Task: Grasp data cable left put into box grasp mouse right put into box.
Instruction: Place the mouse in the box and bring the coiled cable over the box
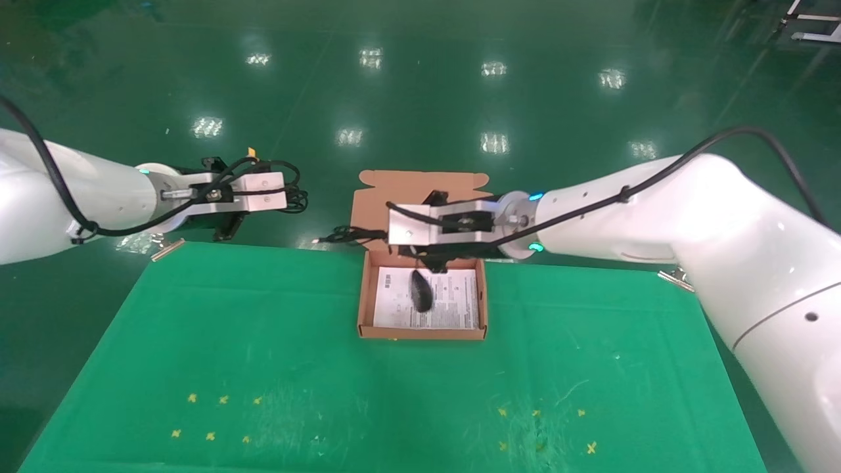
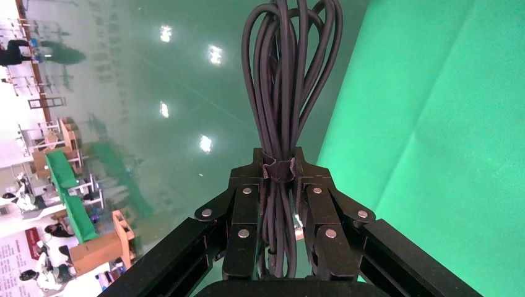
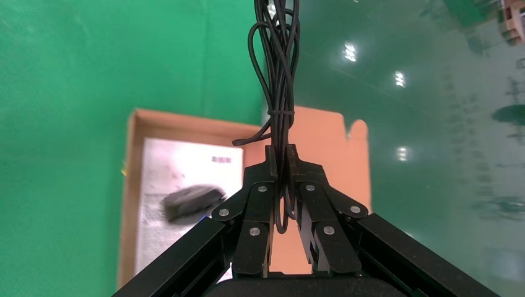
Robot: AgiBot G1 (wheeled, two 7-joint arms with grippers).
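Data cable hangs bundled in the left gripper, jaws clamped on it, out past the surface's far-left edge. The head and right wrist views show the right gripper pinching the mouse's cord; the mouse lies in the open box on a printed sheet. Green cloth covers the surface; the glossy green floor reflects ceiling lights.

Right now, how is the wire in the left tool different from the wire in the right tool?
The data cable in the left tool is a thicker, fat bundle with nothing attached; the mouse cord in the right tool is thinner and belongs to the mouse. The data cable is held past the table's edge, the mouse cord over the box. Both are black, tied and pinched.
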